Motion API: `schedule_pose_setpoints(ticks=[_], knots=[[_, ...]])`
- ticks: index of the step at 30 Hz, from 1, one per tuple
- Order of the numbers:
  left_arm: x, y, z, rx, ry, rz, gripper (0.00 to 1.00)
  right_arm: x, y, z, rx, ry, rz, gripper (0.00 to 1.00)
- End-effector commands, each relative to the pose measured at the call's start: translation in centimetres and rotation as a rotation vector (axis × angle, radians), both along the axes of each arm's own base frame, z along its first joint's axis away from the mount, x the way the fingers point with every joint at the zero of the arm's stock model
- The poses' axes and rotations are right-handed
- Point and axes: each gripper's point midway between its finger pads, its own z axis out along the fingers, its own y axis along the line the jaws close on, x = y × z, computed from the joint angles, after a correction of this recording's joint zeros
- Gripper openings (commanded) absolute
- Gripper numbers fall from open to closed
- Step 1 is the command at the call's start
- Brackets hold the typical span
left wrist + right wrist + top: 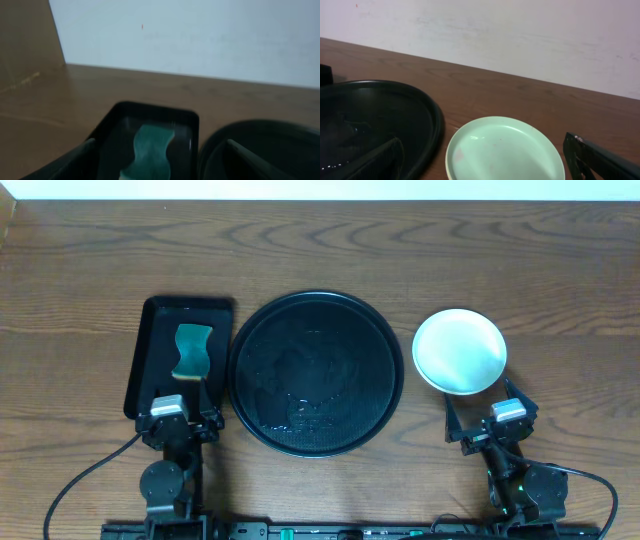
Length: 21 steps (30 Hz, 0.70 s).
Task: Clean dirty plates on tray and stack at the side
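The round black tray [316, 372] lies mid-table with no plate on it; its surface glistens wet. It also shows in the right wrist view [380, 117] and the left wrist view [265, 140]. A pale mint plate [460, 350] sits on the table right of the tray, with faint pinkish marks in the right wrist view [505, 150]. Any plates under it are hidden. My right gripper [487, 405] is open and empty just near of the plate [490, 162]. My left gripper [180, 398] is open and empty over the near end of the rectangular tray [160, 167].
A small rectangular black tray [150, 350] left of the round tray holds a teal sponge [192, 350], also seen in the left wrist view [150, 147]. A pale wall runs along the table's far edge.
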Motion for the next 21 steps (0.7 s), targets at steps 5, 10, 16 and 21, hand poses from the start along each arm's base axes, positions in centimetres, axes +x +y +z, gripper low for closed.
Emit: schedule_pose_setpoints(ticks=[5, 10, 16, 21], knots=[[-0.3, 0.0, -2.4, 0.018, 0.092, -0.002, 0.79, 0.0, 0.1, -0.1, 0.015, 0.007, 0.006, 0.99], [-0.2, -0.1, -2.3, 0.018, 0.09, -0.006, 0.79, 0.0, 0.1, -0.1, 0.015, 0.007, 0.006, 0.99], [-0.2, -0.1, -2.4, 0.018, 0.092, -0.006, 0.79, 0.0, 0.1, -0.1, 0.015, 0.007, 0.006, 0.99], [-0.2, -0.1, -2.4, 0.018, 0.092, -0.006, 0.79, 0.0, 0.1, -0.1, 0.015, 0.007, 0.006, 0.99]])
